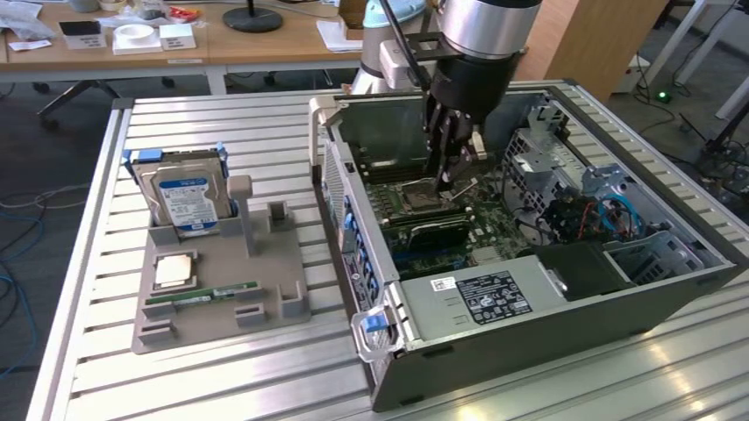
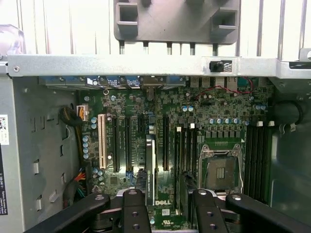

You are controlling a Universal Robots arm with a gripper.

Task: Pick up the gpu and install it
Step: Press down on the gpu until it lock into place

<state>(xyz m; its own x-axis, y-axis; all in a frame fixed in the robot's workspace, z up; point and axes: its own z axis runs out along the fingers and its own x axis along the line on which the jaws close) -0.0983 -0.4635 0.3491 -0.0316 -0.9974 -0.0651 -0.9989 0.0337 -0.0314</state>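
my hand (image 2: 170, 208) hangs inside the open computer case (image 1: 351, 202), low over the motherboard (image 2: 218, 111), with its two dark fingers (image 2: 133, 208) standing partly apart and nothing clamped between them. i read it as open and empty.

the gpu (image 2: 150, 165) stands on edge in one of the long expansion slots, its thin top edge running away from the hand, just beside one finger and not gripped. it looks upright and level along the slot, which suggests it is seated, though i cannot tell whether it is pressed fully home. the bare cpu socket (image 2: 221, 170) sits near it, under the other finger.

the case lies on its side on the slatted table (image 1: 175, 377), open face up, so the slots can be reached from above. a grey parts tray (image 1: 223, 307) rests beside the case, nearer the table's edge at the exterior view's left. it holds a hard drive (image 1: 188, 197) upright and a ram stick (image 1: 217, 294) lying flat.
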